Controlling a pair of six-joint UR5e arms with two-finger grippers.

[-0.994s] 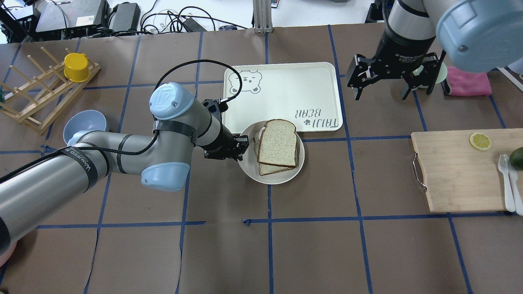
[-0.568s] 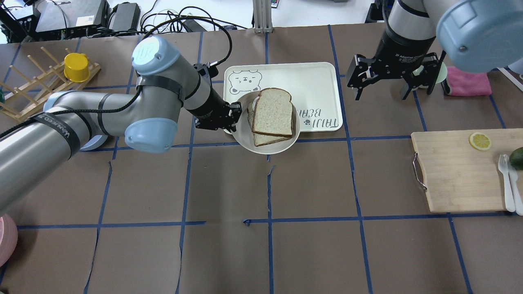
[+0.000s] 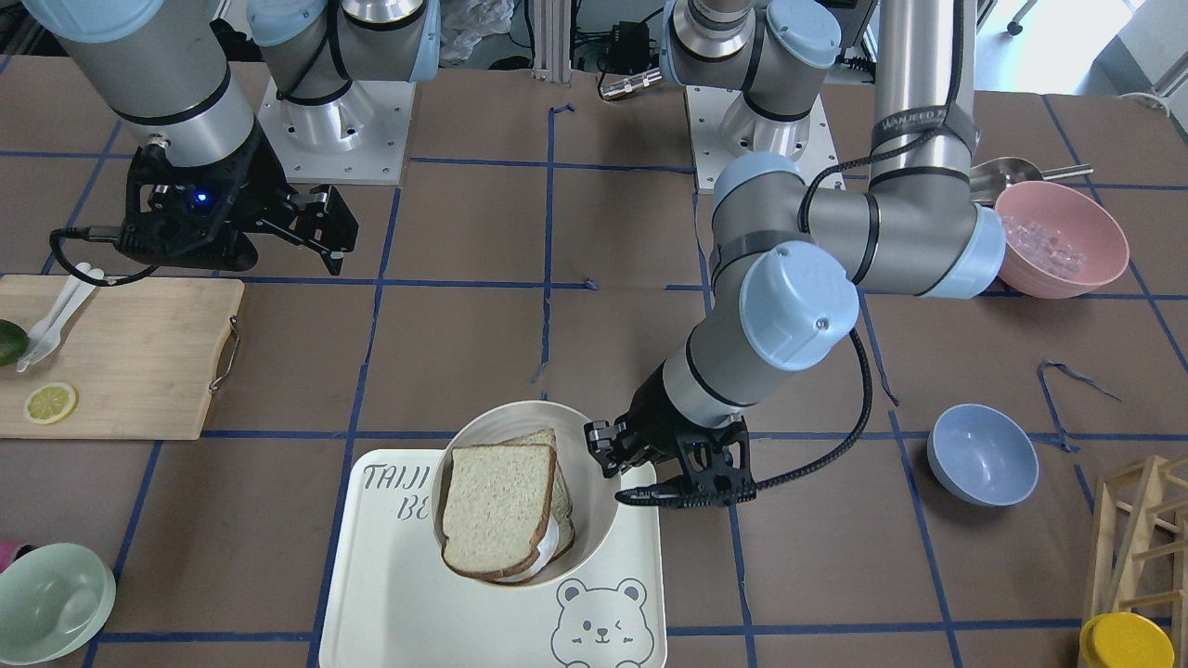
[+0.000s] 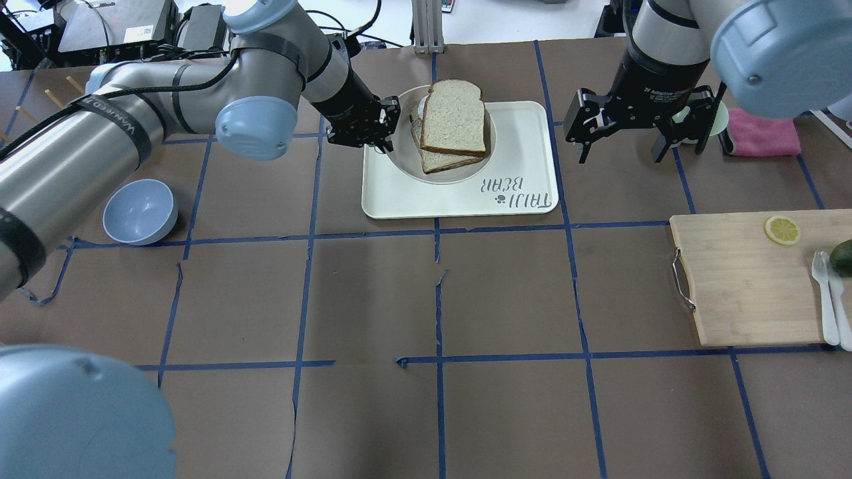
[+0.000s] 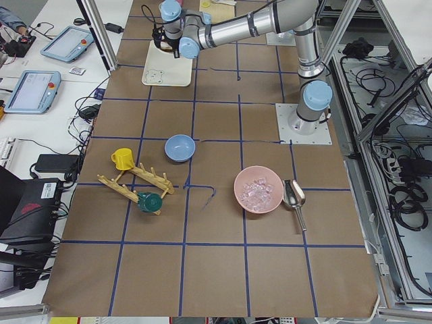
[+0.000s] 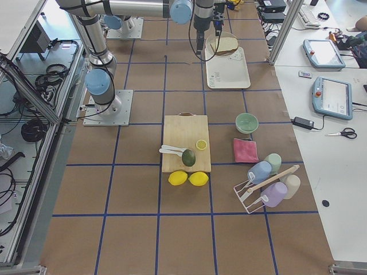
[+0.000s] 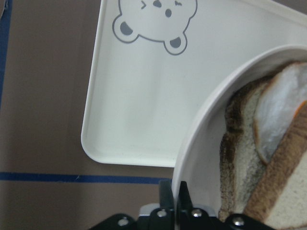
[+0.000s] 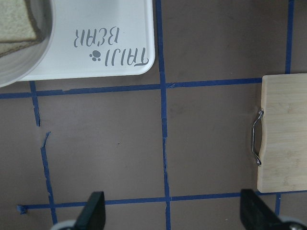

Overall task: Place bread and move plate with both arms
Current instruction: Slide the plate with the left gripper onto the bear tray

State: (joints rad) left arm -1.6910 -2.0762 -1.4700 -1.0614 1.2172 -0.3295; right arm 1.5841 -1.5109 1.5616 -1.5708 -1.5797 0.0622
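Note:
The bread (image 4: 454, 120), a large dark-crusted slice, lies on top of a smaller slice (image 4: 439, 161) in the round cream plate (image 4: 405, 159). My left gripper (image 4: 386, 136) is shut on the plate's left rim and holds it over the bear-printed tray (image 4: 519, 153). The left wrist view shows the fingertips pinching the rim (image 7: 201, 139), with the bread (image 7: 283, 191) inside. In the front-facing view the plate (image 3: 594, 520), the bread (image 3: 497, 506) and the left gripper (image 3: 617, 473) show over the tray (image 3: 390, 594). My right gripper (image 4: 622, 156) hangs open and empty right of the tray, above bare table (image 8: 175, 211).
A wooden cutting board (image 4: 745, 279) with a lemon slice (image 4: 782, 229), an avocado and white cutlery lies at the right. A blue bowl (image 4: 140, 211) sits at the left. A pink cloth (image 4: 765, 133) is to the right of the right gripper. A pink bowl (image 3: 1058, 237) stands near the left arm's base.
My left arm has carried the plate with the bread away from me, from the table at the tray's near edge to over the tray. The right arm has not moved.

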